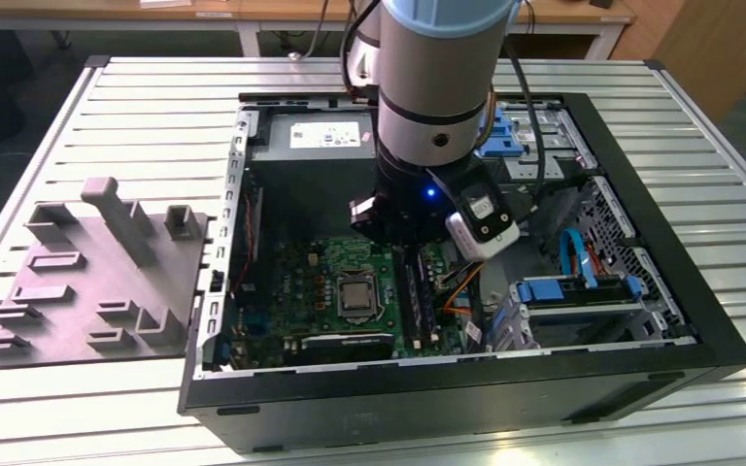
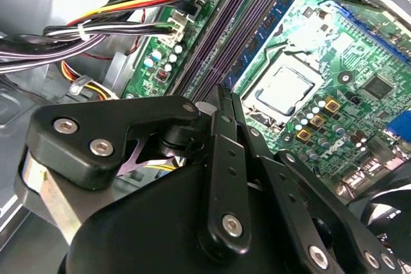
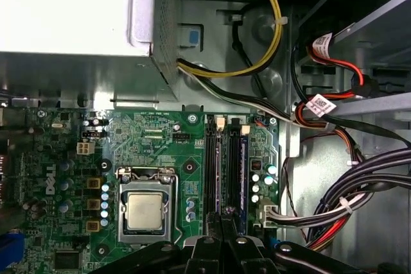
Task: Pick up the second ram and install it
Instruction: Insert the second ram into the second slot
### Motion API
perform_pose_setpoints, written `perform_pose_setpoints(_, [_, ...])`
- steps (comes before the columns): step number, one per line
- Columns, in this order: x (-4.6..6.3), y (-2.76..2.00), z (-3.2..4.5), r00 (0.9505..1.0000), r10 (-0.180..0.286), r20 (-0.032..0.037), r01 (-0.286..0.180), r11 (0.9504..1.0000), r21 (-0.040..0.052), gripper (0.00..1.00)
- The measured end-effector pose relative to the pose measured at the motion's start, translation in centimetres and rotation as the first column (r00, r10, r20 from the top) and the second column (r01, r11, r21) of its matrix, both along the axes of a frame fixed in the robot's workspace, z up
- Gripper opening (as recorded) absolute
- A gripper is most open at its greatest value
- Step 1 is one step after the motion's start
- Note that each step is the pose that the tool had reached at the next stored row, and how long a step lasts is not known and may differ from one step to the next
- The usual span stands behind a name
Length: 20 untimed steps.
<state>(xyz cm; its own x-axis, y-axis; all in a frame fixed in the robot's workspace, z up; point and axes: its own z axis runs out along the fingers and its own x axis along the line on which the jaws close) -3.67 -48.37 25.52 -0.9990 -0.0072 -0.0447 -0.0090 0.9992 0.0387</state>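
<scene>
Gripper (image 3: 223, 226) jaws look pressed together, nothing visible between them, above the motherboard (image 3: 148, 133). Beyond the processor socket (image 3: 144, 210) and memory slots (image 3: 212, 171), the second ram (image 3: 243, 171) apparently stands seated near the board's cable-side edge. Light, stiff, fragile: hold its long flat faces, off the contacts.

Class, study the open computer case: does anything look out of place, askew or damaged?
Nothing looks damaged or askew. The one oddity is the processor: it sits bare on the motherboard, with no cooler over it. The cables are tied in bundles.
</scene>
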Motion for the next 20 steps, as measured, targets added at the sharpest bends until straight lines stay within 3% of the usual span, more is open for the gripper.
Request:
perform_pose_setpoints(9, [0.0, 0.00, -1.07, 1.0000, 0.000, 0.0003, 0.000, 1.0000, 0.0004, 0.11])
perform_pose_setpoints(20, [0.0, 0.01, -1.78, 1.0000, 0.000, 0.0004, 0.000, 1.0000, 0.0005, 0.11])
